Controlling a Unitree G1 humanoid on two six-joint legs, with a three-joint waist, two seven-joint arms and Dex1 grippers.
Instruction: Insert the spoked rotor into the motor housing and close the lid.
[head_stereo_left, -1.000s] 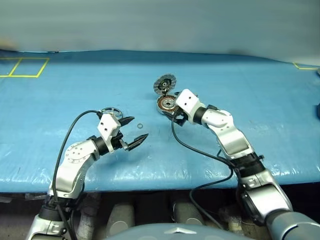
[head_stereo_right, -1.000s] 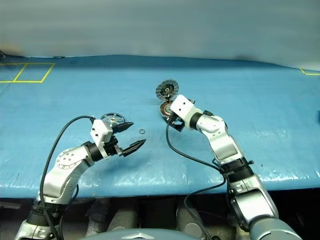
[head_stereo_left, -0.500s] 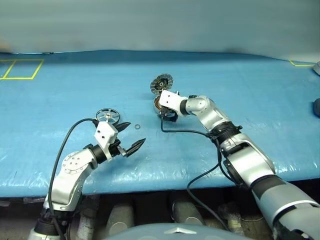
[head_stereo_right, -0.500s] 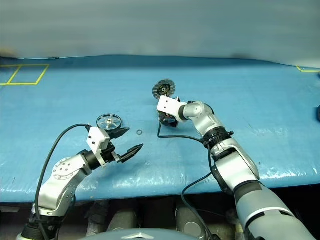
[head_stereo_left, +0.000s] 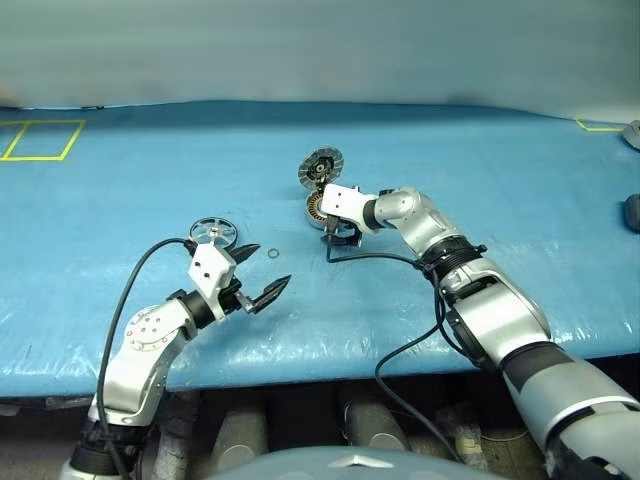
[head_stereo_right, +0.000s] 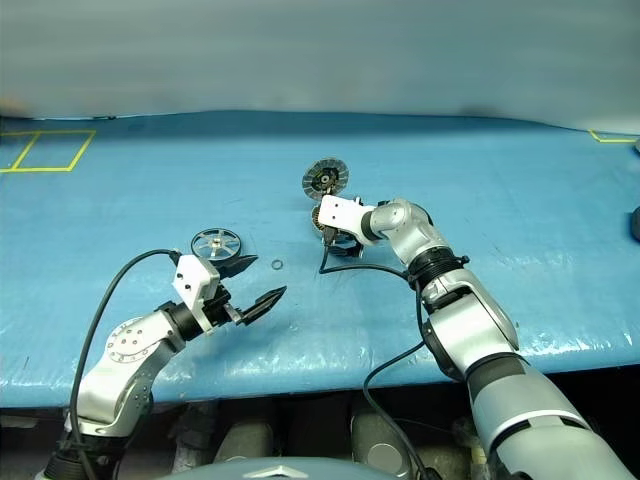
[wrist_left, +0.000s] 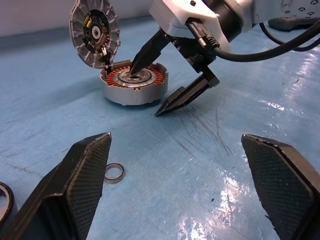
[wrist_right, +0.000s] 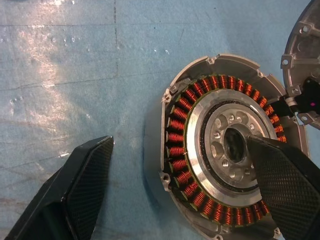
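Over the motor housing mid-table, my right gripper spreads wide, one finger dipping into its silver centre; closing could scrape the coils or tip the upright lid. The spoked rotor waits beside my wide-spread, empty left gripper.

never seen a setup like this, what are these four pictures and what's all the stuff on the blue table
A two-armed robot works at a blue table. Two pictures come from its head cameras, two from its wrist cameras. The left gripper is open and empty near the spoked rotor and a small loose ring. The right gripper is open too, one finger dipping into the centre of the motor housing, the other finger outside its wall. The lid stands open at the housing's edge. Nothing is held.
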